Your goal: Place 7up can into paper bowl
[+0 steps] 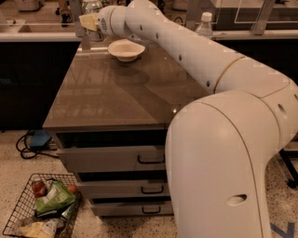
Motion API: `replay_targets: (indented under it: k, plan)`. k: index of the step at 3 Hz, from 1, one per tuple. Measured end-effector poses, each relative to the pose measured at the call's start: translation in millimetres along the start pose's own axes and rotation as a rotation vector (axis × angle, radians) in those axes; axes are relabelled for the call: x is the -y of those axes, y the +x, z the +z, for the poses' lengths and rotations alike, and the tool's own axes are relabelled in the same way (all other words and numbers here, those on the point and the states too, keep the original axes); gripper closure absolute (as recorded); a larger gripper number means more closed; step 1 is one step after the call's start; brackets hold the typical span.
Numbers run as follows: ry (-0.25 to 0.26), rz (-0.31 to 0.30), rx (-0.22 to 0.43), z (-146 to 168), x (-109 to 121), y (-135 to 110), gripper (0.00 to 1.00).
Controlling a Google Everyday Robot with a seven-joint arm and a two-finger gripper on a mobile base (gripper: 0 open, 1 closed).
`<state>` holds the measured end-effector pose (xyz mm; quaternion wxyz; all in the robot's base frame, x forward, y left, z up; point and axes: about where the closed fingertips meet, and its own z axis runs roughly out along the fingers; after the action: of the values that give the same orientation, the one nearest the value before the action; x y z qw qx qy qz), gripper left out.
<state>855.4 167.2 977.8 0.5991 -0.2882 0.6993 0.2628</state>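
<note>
While holding the small green-and-white metal 7up can [92,6] upright in the jaws of the gripper [89,21], far left, go right and nearer to the round cream paper bowl [125,56].

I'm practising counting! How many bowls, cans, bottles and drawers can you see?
bowl: 1
can: 2, one by the gripper at the table's far left corner and a red one in the basket
bottle: 1
drawers: 3
Total: 7
</note>
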Motion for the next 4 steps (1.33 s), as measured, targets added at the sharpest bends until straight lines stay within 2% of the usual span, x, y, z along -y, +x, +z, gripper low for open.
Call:
replay_targets:
  k: [1,4]
  plan:
    - [0.0,0.0,0.0,0.0,0.0,0.0,1.0]
    - [0.152,0.061,-0.004,22.8,75.0,42.3,1.0]
